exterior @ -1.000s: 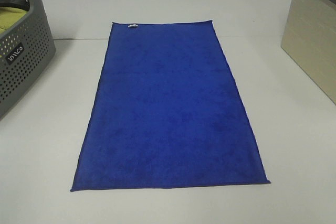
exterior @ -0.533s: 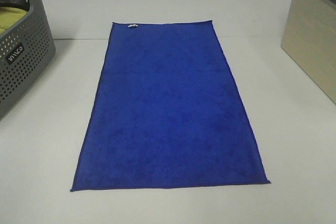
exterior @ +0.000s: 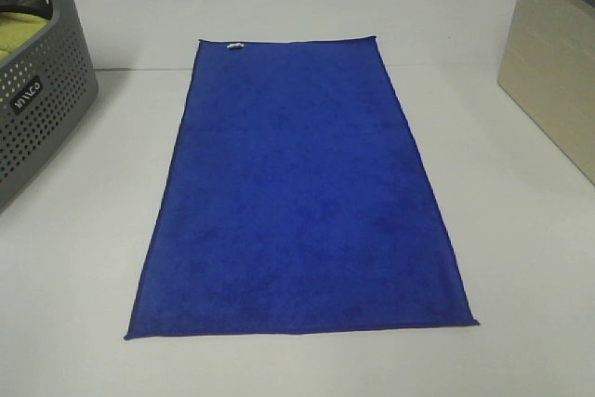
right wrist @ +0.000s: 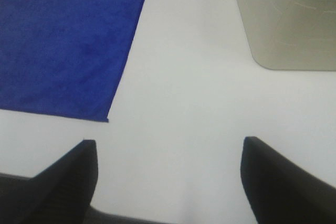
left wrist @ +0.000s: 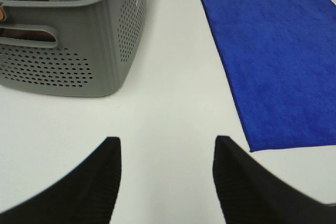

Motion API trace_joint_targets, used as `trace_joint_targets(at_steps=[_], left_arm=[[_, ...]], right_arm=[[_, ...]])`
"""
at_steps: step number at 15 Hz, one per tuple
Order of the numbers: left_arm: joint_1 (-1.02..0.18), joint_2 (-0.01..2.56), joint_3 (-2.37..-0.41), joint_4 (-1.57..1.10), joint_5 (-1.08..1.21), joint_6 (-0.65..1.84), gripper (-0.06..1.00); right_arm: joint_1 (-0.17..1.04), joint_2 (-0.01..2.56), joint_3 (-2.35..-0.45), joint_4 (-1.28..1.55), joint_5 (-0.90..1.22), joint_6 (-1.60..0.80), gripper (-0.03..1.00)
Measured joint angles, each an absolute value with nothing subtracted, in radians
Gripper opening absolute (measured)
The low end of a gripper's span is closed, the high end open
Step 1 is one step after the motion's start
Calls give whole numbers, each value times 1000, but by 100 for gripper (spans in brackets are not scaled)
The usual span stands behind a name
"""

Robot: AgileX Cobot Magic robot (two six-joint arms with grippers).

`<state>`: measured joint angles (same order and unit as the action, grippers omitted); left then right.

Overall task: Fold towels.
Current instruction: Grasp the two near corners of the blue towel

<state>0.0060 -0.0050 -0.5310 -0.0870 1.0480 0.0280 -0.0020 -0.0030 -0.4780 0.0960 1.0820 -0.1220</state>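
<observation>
The royal-blue towel (exterior: 302, 192) lies flat and unfolded in the middle of the white table (exterior: 521, 258). Its long sides run away from the robot, and its small white tag (exterior: 234, 46) sits at the far short edge. No fold has been made, so I judge the step in hand to be the reach for the near short edge.

The left gripper (left wrist: 167, 142) hangs over bare table with its jaws about half open and nothing between them. The towel's near-left corner (left wrist: 252, 148) lies just ahead of it and off to the inner side, and the grey perforated basket (left wrist: 79, 51) stands on the outer side. The right gripper (right wrist: 169, 142) is likewise partly open and empty. The near-right corner (right wrist: 105, 116) is just ahead toward the middle, and the beige bin (right wrist: 289, 19) stands further out. Neither gripper touches the cloth.

To do this well, each arm should shift inward and come down on its own corner, pinching just inside the darker stitched edge. Both should then lift together and level, so the plush cloth does not skew. They would carry the near edge across to meet the tagged edge squarely, keeping clear of the basket and the bin.
</observation>
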Motion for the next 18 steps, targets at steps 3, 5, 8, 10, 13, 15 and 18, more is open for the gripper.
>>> trace_joint_targets(at_steps=[3,5,8,10,13,15,18], left_arm=[[6,48,-527,-154,887,-35,52],[6,133,-488,-285,726,-81,52],[6,337,-469,-452,608,-68,52],[6,509,-468,-543,603,28,52],[6,891,-468,-782,597,310,62],[6,1080,-468,-928,596,460,63],[6,1316,-468,-1154,603,708,63]], right_arm=[[-2,71,-496,102,962,-122,74],[-2,202,-500,104,860,-122,74],[-2,425,-501,124,730,-122,74],[-2,601,-504,145,690,-122,73],[-2,971,-612,208,743,-122,68],[-2,1155,-709,253,823,-122,67],[-2,1384,-791,280,864,-123,67]])
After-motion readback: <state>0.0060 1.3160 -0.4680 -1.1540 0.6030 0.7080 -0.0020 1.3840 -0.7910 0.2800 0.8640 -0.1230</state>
